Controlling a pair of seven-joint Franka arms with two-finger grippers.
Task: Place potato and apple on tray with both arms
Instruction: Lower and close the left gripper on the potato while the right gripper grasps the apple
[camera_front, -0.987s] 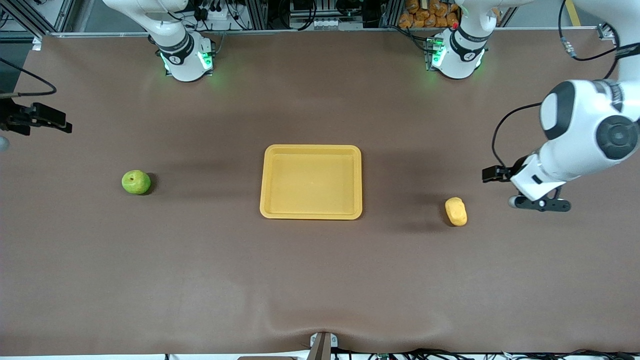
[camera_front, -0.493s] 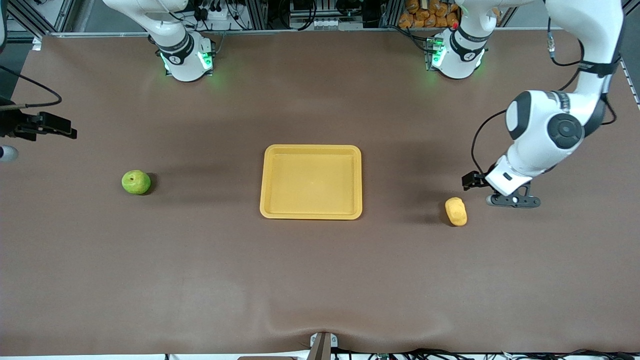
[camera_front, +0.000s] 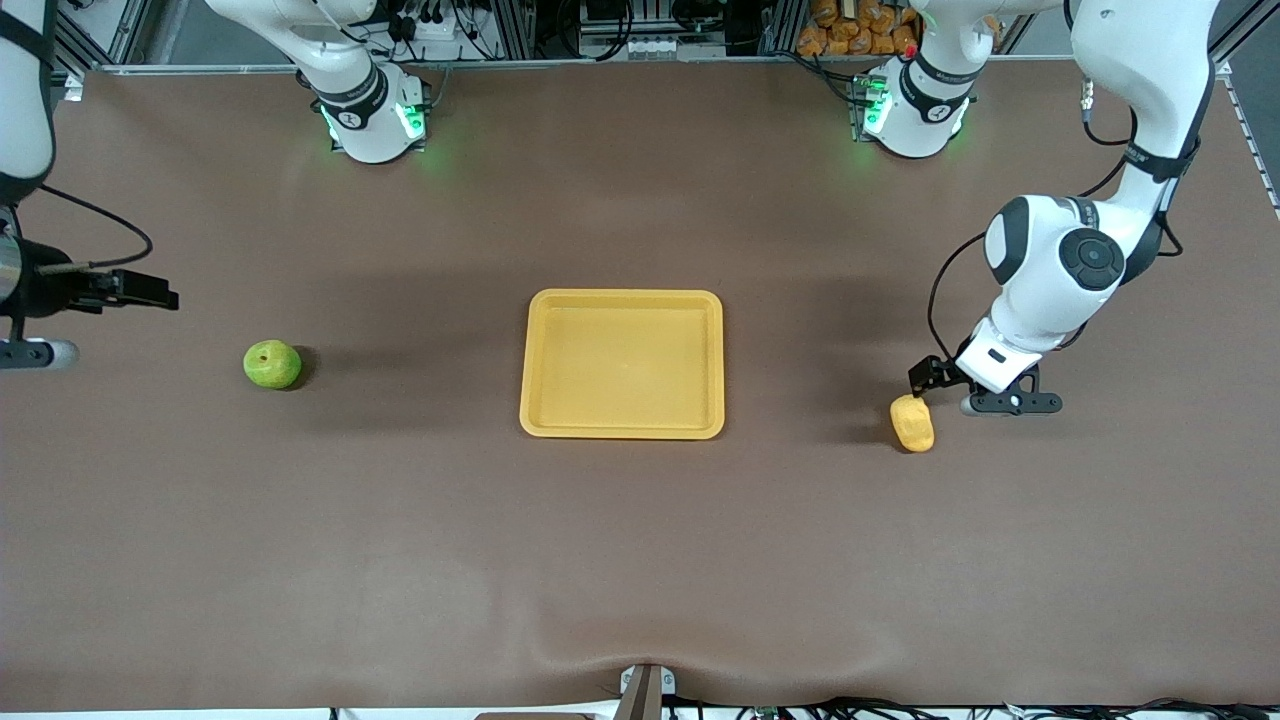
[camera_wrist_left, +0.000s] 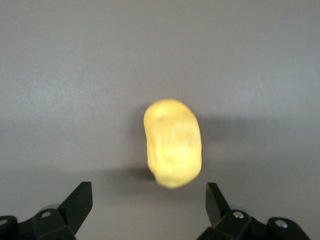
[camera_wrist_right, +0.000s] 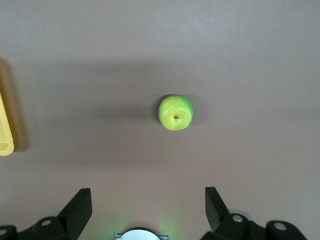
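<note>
The yellow-orange potato (camera_front: 912, 423) (camera_wrist_left: 172, 143) lies on the brown table toward the left arm's end. My left gripper (camera_front: 945, 385) (camera_wrist_left: 147, 192) hovers just beside and above it, open, with the potato just ahead of its fingertips and not between them. The green apple (camera_front: 272, 364) (camera_wrist_right: 175, 112) sits toward the right arm's end, stem dimple up. My right gripper (camera_front: 120, 293) (camera_wrist_right: 147, 192) hangs open near the table's end, well short of the apple. The yellow tray (camera_front: 622, 296) (camera_wrist_right: 5, 130) lies in the middle between the two, with nothing on it.
Both arm bases (camera_front: 370, 115) (camera_front: 915, 110) stand with green lights at the table edge farthest from the front camera. The brown table cover has a raised wrinkle (camera_front: 640, 650) at the edge nearest the front camera. Cables and clutter lie past the table edge by the bases.
The left arm has swung in from its end of the table, bringing its gripper next to the potato. The right gripper has shifted a little toward the apple. Apple, potato and tray have not moved.
</note>
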